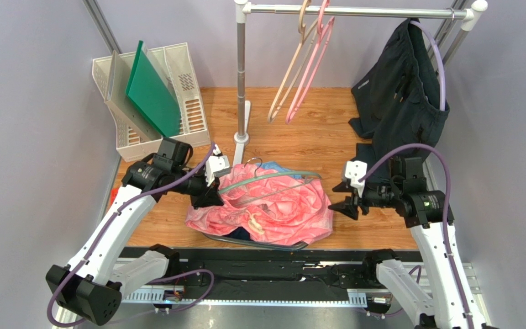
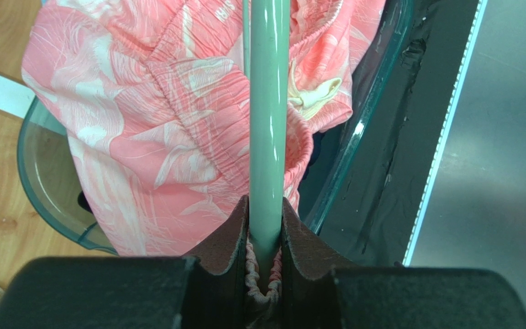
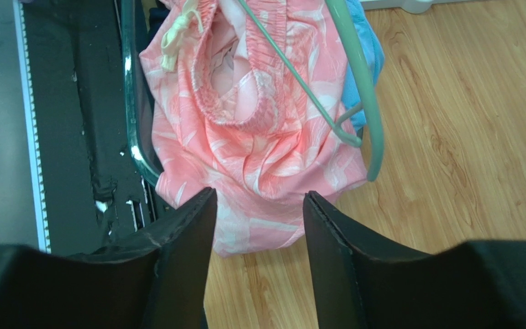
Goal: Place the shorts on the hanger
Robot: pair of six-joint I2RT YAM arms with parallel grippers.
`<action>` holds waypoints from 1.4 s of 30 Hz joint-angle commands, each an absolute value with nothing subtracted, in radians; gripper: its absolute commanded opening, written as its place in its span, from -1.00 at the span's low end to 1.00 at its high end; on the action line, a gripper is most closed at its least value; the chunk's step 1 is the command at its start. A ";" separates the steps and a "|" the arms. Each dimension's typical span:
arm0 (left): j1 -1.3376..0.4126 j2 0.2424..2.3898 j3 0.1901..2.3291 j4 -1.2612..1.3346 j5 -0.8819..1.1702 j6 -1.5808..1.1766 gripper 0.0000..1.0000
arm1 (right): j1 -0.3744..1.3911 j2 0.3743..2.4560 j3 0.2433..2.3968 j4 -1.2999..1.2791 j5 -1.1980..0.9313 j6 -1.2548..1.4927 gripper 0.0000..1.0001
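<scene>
The salmon-pink shorts (image 1: 272, 209) lie crumpled over a clear bin at the table's front middle. The sage-green hanger (image 1: 272, 179) lies across their top, one arm threaded through the waistband. My left gripper (image 1: 207, 194) is shut on the hanger arm (image 2: 268, 137) together with a fold of the shorts' elastic waistband (image 2: 176, 130). My right gripper (image 1: 344, 205) is open and empty, just right of the shorts (image 3: 259, 157), with the hanger's other end (image 3: 365, 103) ahead of its fingers (image 3: 183, 233).
A clear bin (image 2: 46, 192) under the shorts holds a light blue garment (image 3: 372, 48) and dark clothes. A rail (image 1: 355, 10) at the back carries pink and beige hangers (image 1: 303, 62) and a navy garment on a lilac hanger (image 1: 403, 96). A white file rack (image 1: 152, 96) stands back left.
</scene>
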State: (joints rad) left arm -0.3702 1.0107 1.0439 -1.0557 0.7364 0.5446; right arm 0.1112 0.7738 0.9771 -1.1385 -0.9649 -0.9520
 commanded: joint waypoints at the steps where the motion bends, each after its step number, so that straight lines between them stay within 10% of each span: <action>1: -0.377 1.029 1.054 -0.979 0.752 0.476 -1.00 | 0.384 0.807 1.011 -0.804 -0.693 -0.514 -0.03; 8: -0.377 1.045 1.069 -0.946 0.749 0.405 -1.00 | 0.765 0.874 0.908 -0.608 -0.165 -0.250 0.02; 13: -0.377 1.031 1.062 -0.937 0.739 0.396 -1.00 | 0.818 0.922 0.830 -0.448 -0.095 -0.204 0.27; 30: -0.376 0.994 1.032 -0.930 0.721 0.391 -1.00 | 0.877 1.078 0.700 -0.373 0.107 -0.256 0.08; 39: -0.301 0.914 1.038 -0.979 0.836 0.468 -1.00 | 0.632 0.936 0.755 -0.604 0.028 -0.275 -0.98; 42: -0.287 0.878 1.040 -0.971 0.906 0.472 -1.00 | 0.557 0.881 0.773 -0.666 -0.018 -0.288 -1.00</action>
State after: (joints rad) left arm -0.3183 0.9440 1.0275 -0.9756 0.8005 0.4278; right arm 0.6422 0.9585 0.7174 -0.5266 -0.0021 -0.2554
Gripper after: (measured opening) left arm 0.200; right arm 0.010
